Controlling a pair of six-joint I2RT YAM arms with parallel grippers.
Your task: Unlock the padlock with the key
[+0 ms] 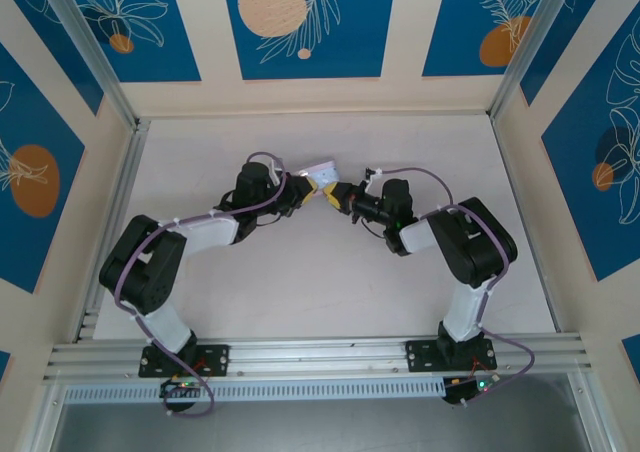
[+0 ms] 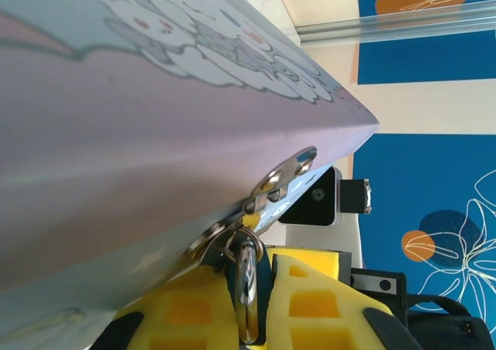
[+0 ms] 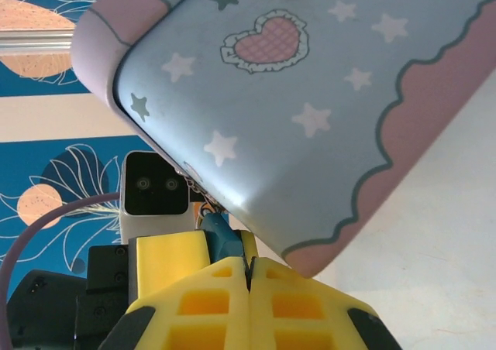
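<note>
Left wrist view: left hand (image 2: 257, 292) clamped on padlock (image 2: 246, 276); right hand (image 3: 249, 284) pressed together.

Pale cartoon tin (image 3: 310, 94), white table (image 1: 300, 292)

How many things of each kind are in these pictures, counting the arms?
robot arms: 2, the left arm and the right arm
tin box: 1
padlock: 1
key: too small to tell, not counted
total: 4

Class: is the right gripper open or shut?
Shut: the right gripper's fingers meet along a thin seam. Anything pinched between them: cannot tell.
</note>
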